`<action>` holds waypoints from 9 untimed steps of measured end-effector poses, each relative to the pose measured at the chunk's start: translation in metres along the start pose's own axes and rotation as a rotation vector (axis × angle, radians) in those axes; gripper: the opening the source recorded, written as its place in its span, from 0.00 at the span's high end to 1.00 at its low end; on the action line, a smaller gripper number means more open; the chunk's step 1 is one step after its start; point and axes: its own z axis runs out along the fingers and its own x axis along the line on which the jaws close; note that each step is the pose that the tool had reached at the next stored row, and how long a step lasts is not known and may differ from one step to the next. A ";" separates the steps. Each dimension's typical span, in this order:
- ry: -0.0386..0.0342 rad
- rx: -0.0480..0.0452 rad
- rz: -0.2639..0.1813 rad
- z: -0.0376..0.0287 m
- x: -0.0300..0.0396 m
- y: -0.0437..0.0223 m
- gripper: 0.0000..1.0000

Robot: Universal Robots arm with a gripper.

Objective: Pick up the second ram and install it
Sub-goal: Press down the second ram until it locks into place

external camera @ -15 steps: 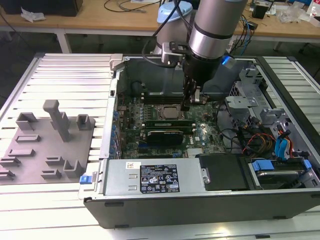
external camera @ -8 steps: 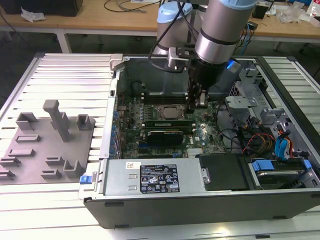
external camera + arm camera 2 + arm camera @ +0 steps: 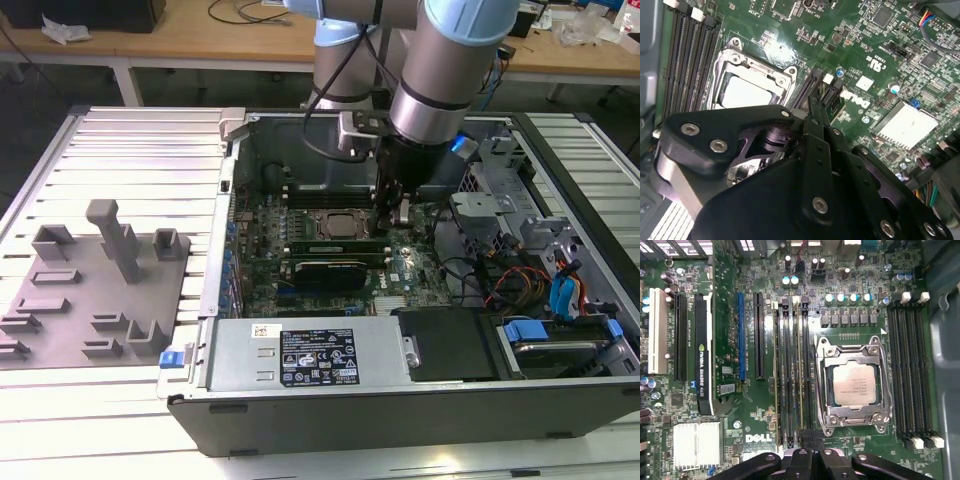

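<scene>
In the exterior view, the arm is reaching down into the open computer case [image 3: 560,300], and the hand [image 3: 400,212] is sitting low over the motherboard [image 3: 330,250], right at the memory slots beside the processor socket [image 3: 335,226]. A long narrow stick, which I judge to be the second ram [image 3: 335,245], is lying directly below the hand along those slots. The grey block fixture [image 3: 110,280] is resting well away from the hand on the ribbed surface [image 3: 140,150] outside the case. In the second wrist view, the hand [image 3: 816,107] is showing its fingers [image 3: 812,132] drawn close together, their tips meeting at the near end of a slot just beside the socket; they are not pinching the stick's edge; whether they are pressing on it cannot be told. In the first wrist view, the hand [image 3: 812,452] is sitting at the end of the slot bank, and two sticks are standing on edge in the slots between the socket [image 3: 852,385] and the long black expansion slot; the second ram [image 3: 800,375] is the one nearer the socket, apparently lined up with its slot. The risk, as I judge it, is uneven seating: pressure at one end only could leave the far end high, the latches unclicked, or the board flexed if the notch is misaligned.
</scene>
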 end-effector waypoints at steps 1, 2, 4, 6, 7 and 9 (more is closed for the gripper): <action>-0.0001 0.0000 0.000 0.0018 0.0000 -0.0002 0.89; -0.0001 0.0000 0.000 0.0033 0.0001 -0.0004 0.89; 0.0001 0.0000 0.000 0.0062 0.0002 -0.0007 0.89; 0.0005 -0.0001 0.000 0.0085 0.0003 -0.0009 0.89; 0.0004 0.0000 0.000 0.0107 0.0003 -0.0012 0.89; -0.0002 -0.0001 0.000 0.0116 0.0003 -0.0013 0.89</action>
